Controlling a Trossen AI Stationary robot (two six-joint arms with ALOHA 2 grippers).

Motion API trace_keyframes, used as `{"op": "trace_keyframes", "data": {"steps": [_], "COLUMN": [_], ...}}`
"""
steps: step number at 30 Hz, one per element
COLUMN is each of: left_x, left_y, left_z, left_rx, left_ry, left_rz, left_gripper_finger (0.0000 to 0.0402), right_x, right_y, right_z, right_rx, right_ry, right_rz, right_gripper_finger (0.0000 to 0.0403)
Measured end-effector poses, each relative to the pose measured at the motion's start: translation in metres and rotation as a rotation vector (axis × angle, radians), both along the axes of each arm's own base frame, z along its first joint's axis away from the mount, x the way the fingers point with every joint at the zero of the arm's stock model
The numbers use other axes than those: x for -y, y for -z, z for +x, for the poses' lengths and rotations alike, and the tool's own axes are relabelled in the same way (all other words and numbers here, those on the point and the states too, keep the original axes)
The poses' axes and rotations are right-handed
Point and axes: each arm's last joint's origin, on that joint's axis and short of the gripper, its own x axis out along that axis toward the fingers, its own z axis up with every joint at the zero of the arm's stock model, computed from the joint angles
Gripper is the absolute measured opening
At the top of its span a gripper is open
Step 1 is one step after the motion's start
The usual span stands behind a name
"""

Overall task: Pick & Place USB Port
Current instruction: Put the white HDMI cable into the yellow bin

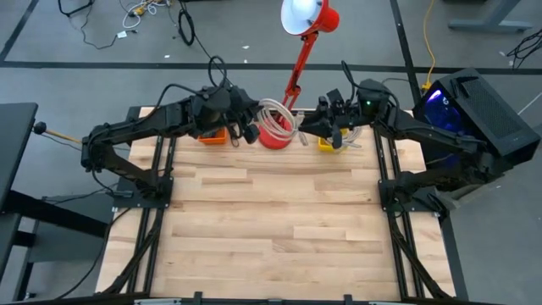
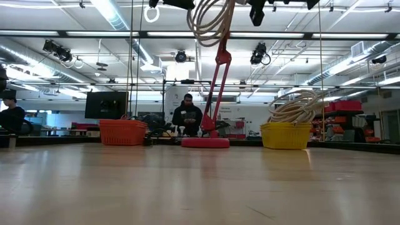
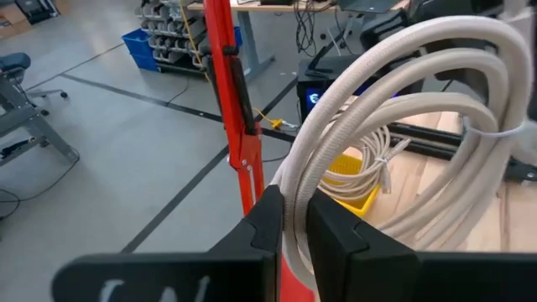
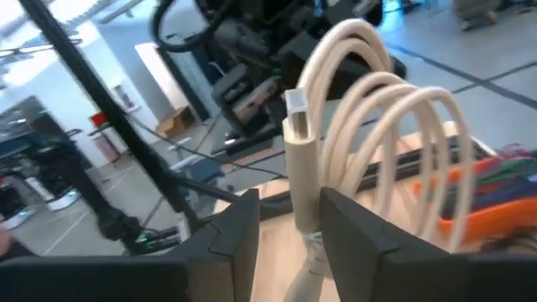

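Observation:
A coiled white USB cable (image 1: 275,117) hangs in the air between my two grippers, over the far middle of the table and high above the red lamp base (image 2: 205,142). My left gripper (image 3: 294,222) is shut on the coil (image 3: 403,75) from the table's left. My right gripper (image 4: 289,222) is open at the coil's right side. Its fingers stand on either side of the cable's plug end (image 4: 295,126), which sticks up between them. In the low view the coil (image 2: 209,22) shows at the top edge. My left gripper pinches a strand of the coil (image 3: 295,180) between its two fingers. They come roughly level from the table's left and lie across the strand. The coil is lifted clear of the table, its loops reaching out beyond the fingers toward my right gripper.
A red desk lamp (image 1: 298,59) stands at the far middle, its arm rising beside the coil. An orange basket (image 2: 123,131) sits far left and a yellow basket (image 2: 287,134) with more white cable far right. A person sits in the room beyond. The near table is bare wood.

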Motion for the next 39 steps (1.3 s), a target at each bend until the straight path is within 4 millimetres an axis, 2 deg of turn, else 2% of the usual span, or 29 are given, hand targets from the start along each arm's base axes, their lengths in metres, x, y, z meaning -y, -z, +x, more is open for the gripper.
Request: {"op": "trace_keyframes", "data": {"steps": [24,39], "left_x": [0.0,0.0], "left_y": [0.003,-0.001], "left_z": [-0.001,0.001], "left_rx": [-0.042,0.014], "left_ry": [-0.009,0.015], "left_rz": [0.013,-0.003], "left_gripper_finger": [0.0037,0.0037], "right_x": [0.006,0.004], "right_y": [0.011,0.007], "right_z": [-0.005,0.005], "right_rx": [-0.113,-0.04], "right_ry": [0.06,0.08], "right_rz": [-0.002,-0.027], "right_gripper_finger": [0.0126,0.0126]}}
